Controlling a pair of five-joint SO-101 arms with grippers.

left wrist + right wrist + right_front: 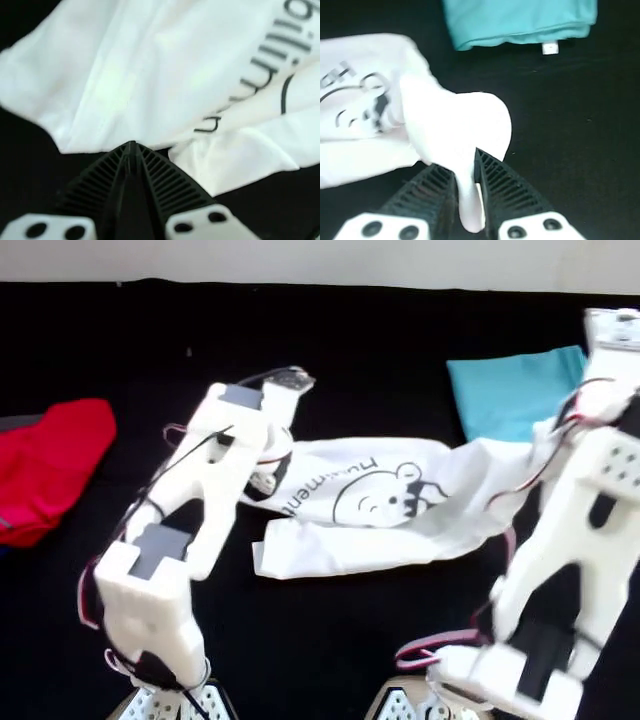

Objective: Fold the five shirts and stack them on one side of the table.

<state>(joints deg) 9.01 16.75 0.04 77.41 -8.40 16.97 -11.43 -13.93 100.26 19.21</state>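
Observation:
A white shirt (370, 500) with a bear print lies crumpled across the middle of the black table (330, 330). My right gripper (466, 162) is shut on a fold of the white shirt (455, 125) and holds that end raised; from above, the right gripper (558, 440) is at the shirt's right end. My left gripper (131, 147) is shut, its tips touching the hem of the white shirt (150, 75); no cloth shows between them. In the high view the left gripper (268, 472) sits at the shirt's left end.
A folded teal shirt (515, 390) lies at the back right, just beyond the raised end; the teal shirt (520, 17) shows a small white tag. A red shirt (50, 465) lies bunched at the left edge. Bare black cloth runs along the front.

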